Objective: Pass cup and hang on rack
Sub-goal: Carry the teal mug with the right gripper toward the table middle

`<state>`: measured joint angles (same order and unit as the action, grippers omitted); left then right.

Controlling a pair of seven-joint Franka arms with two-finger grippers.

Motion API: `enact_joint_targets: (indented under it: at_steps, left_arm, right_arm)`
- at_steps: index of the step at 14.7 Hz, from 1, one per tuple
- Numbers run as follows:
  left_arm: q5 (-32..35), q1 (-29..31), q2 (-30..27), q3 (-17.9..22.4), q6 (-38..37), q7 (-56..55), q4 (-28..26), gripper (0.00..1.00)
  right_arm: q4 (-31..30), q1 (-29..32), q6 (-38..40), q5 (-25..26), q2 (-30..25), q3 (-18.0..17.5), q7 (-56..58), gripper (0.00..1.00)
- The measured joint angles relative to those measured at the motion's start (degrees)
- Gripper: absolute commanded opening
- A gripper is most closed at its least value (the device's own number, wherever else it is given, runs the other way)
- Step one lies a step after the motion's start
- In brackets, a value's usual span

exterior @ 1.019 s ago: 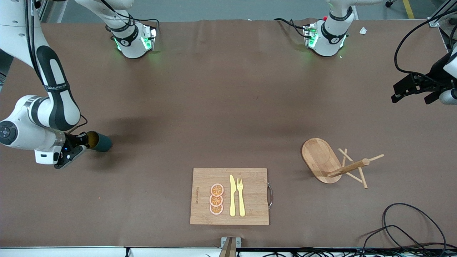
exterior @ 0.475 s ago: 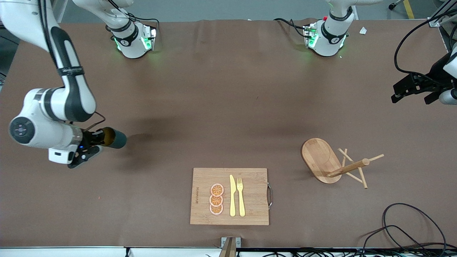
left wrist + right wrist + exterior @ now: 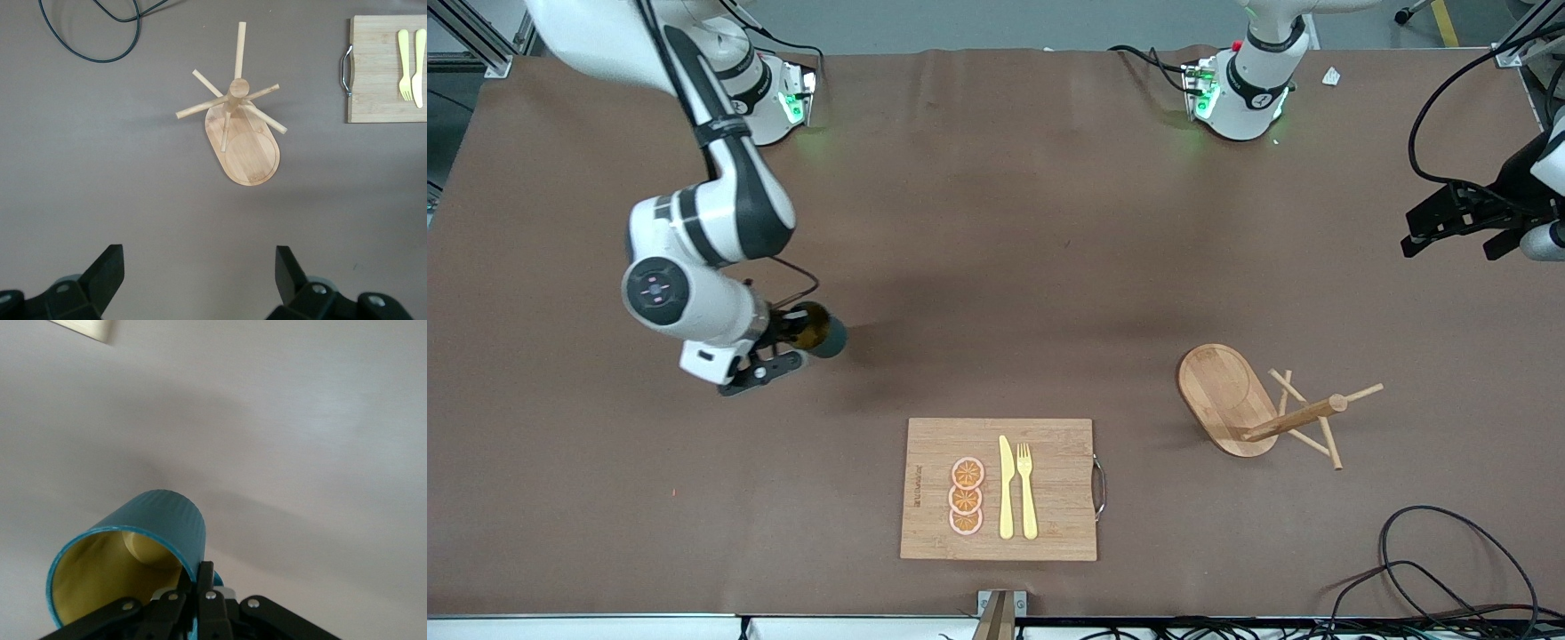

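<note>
Carried further toward the table's middle, cup (image 3: pixel 819 330) pinched at its rim by right gripper (image 3: pixel 787 342), tipped sideways above bare table. Hand-over leg under way. Left gripper (image 3: pixel 1458 222) waiting, fingers spread. Next: setting cup down mid-table, then hanging on rack (image 3: pixel 1263 404).

Teal cup (image 3: pixel 824 335) held sideways above the table; wooden rack (image 3: pixel 1240 401) stands upright near the left arm's end.
</note>
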<state>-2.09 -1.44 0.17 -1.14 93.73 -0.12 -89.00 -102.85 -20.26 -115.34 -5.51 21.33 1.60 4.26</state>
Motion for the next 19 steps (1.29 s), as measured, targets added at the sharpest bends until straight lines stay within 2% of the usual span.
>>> enact_joint_targets:
  at_steps: [4,7,15,19]
  left_arm:
    - [0.0,0.01,0.01,0.01,0.09,0.0,0.0,1.0]
    - [0.0,0.02,0.02,0.01,0.11,0.0,0.0,1.0]
    - [0.0,0.1,0.07,0.07,0.18,0.0,0.02,1.0]
    - [0.0,0.11,0.08,0.07,0.19,0.0,0.02,1.0]
  right_arm:
    - [0.29,-7.28,-4.29,-0.36,0.23,-0.02,-13.71,0.0]
    - [1.71,-12.92,-8.16,-0.36,2.6,0.0,-21.61,0.0]
    - [14.88,-22.05,-9.86,-0.24,15.9,0.17,-33.05,0.0]
    - [20.07,-25.13,-9.86,0.52,20.55,0.37,-37.88,0.0]
